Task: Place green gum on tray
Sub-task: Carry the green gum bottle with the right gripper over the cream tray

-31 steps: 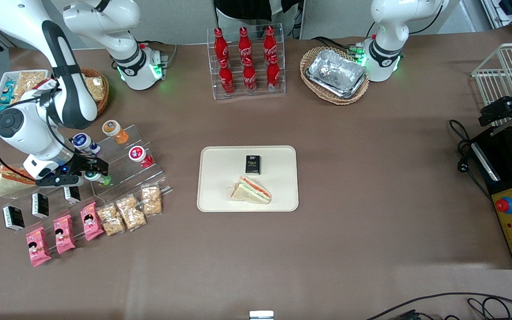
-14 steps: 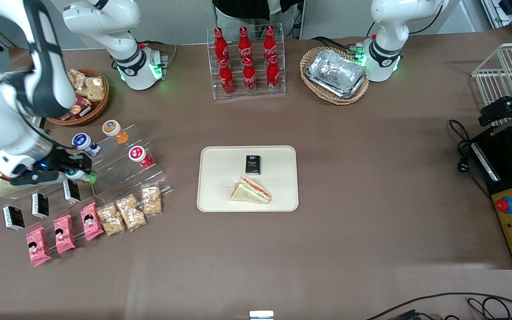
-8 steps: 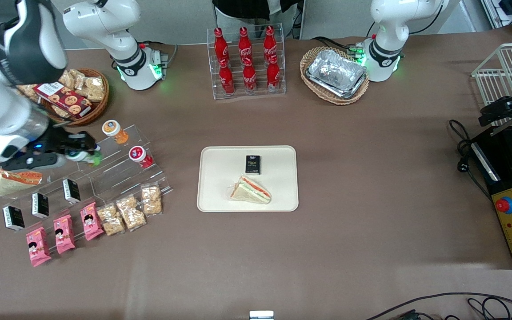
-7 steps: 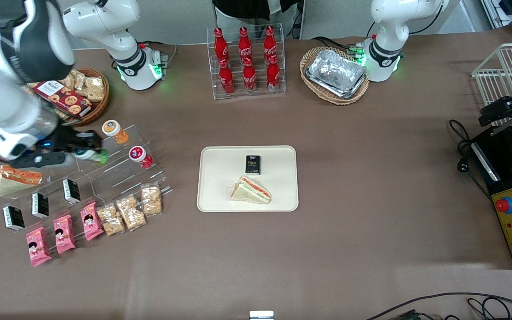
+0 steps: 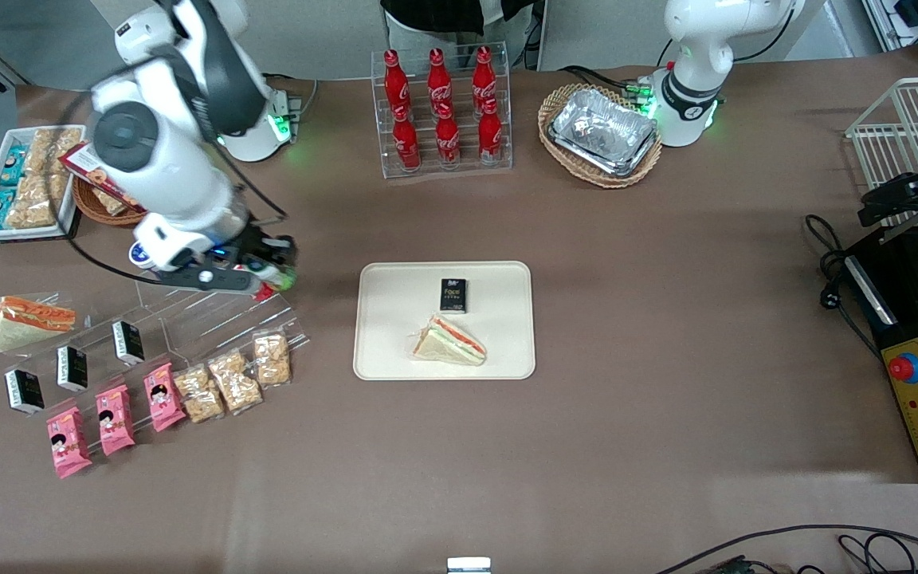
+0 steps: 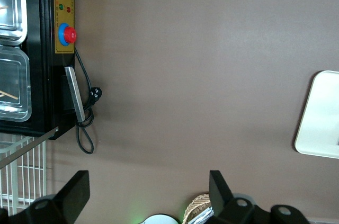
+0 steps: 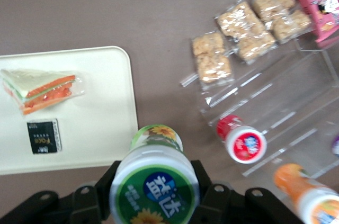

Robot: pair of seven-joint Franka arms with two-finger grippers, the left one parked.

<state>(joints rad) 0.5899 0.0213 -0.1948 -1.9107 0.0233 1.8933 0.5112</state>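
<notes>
Gripper point(image 5: 274, 273) moved off acrylic rack toward tray point(image 5: 395, 351), jaws clamping green gum point(image 7: 154, 184); you still need placement.

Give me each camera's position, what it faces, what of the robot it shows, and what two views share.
Front view: high above the table, looking down; shows both arms, the gripper with the green gum between the acrylic stand and the tray.
Right wrist view: on the working arm, looking down past the gripper shut on the green gum.
Left wrist view: on the parked arm, facing bare table and the control box.
Shared: the tray's sandwich shows in front and right wrist views.
</notes>
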